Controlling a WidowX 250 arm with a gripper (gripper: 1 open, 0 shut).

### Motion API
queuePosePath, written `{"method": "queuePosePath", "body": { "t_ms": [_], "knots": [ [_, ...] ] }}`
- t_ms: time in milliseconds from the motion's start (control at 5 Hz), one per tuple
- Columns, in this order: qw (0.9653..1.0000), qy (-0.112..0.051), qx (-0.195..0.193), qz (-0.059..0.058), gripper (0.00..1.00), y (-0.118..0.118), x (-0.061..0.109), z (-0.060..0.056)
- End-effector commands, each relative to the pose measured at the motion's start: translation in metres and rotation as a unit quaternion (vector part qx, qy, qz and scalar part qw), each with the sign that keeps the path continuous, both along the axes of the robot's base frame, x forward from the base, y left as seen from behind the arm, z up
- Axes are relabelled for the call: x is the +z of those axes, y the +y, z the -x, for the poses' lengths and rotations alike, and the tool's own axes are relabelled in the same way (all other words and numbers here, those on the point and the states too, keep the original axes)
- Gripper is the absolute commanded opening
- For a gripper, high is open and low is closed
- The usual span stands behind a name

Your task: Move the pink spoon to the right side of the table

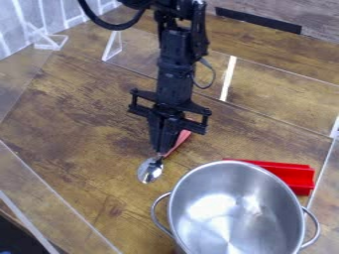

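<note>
Taking the picture as a clock face, we see the table (79,114), a brown wood-grain plank top, spreading across the view, with clear panels (40,198) along its border between 7 and 8 o'clock. The black robot arm (176,55) reaches down from 12 o'clock to the centre. At 5 o'clock we find the metal pot (236,213), upright and open at the top, with one loop handle toward its 9 o'clock side and another toward its 3 o'clock side. At the centre we note the gripper (162,149), its jaws narrow, drawn together over the spoon's handle; we cannot tell whether they grip it. At 4 o'clock lies a flat red object (284,175), partly hidden by the pot's rim. Smallest is the pink spoon (151,171), just below the centre: its handle slants toward 1 o'clock, and its shiny bowl points toward 7 o'clock, apart from the pot.
</note>
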State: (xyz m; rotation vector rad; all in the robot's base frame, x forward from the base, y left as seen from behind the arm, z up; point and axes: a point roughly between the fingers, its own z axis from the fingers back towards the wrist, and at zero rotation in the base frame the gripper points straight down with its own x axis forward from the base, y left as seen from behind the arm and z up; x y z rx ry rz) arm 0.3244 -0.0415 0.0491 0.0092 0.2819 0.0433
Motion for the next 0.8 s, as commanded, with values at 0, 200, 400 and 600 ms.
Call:
{"method": "queuePosePath", "body": {
  "t_ms": [0,200,400,600],
  "knots": [
    [0.9994,-0.033,0.005,0.006,1.0,0.002,0.016,-0.013],
    [0.9994,-0.029,0.018,0.007,1.0,0.009,0.007,-0.015],
    [0.9993,-0.022,0.031,0.003,1.0,0.01,-0.001,-0.02],
    [0.9991,-0.015,0.04,0.0,1.0,0.009,-0.001,-0.025]
  ]
}}
